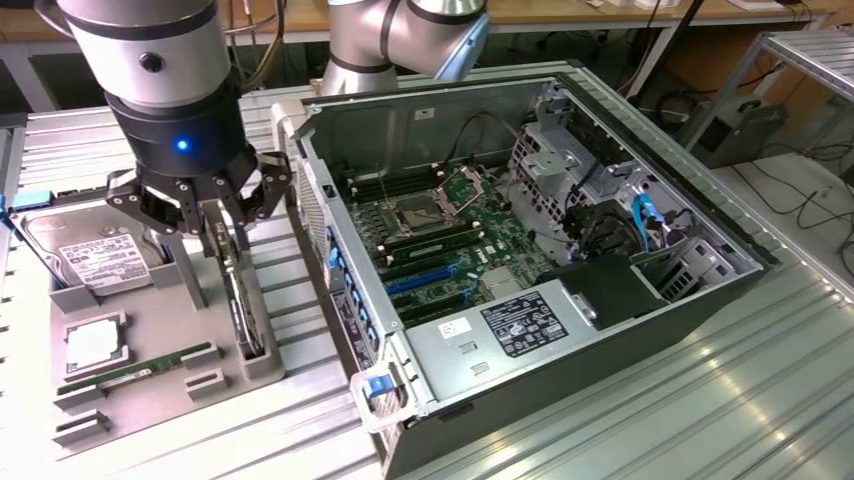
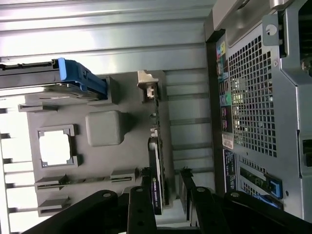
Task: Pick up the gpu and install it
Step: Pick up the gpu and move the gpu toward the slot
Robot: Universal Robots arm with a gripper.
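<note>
The gpu [image 1: 242, 292] stands on edge in a slot of the grey holder tray [image 1: 167, 310], its black fan face and silver bracket [image 2: 148, 87] showing. In the wrist view the gpu [image 2: 157, 168] appears edge-on. My gripper [image 1: 220, 228] hangs right over the card's top edge. Its black fingers [image 2: 145, 195] are spread to either side of the card, and my gripper [image 2: 167, 195] is open, with a visible gap on one side. The open computer case [image 1: 534, 250] lies at the exterior view's right, motherboard [image 1: 441, 240] exposed.
On the same holder tray lie a silver hard drive [image 1: 94, 260], a CPU [image 1: 94, 343] and a narrow green memory stick [image 1: 140, 367]. The case's perforated rear panel [image 2: 253, 97] is close beside the tray. Ribbed metal table [image 1: 694, 400] surrounds everything.
</note>
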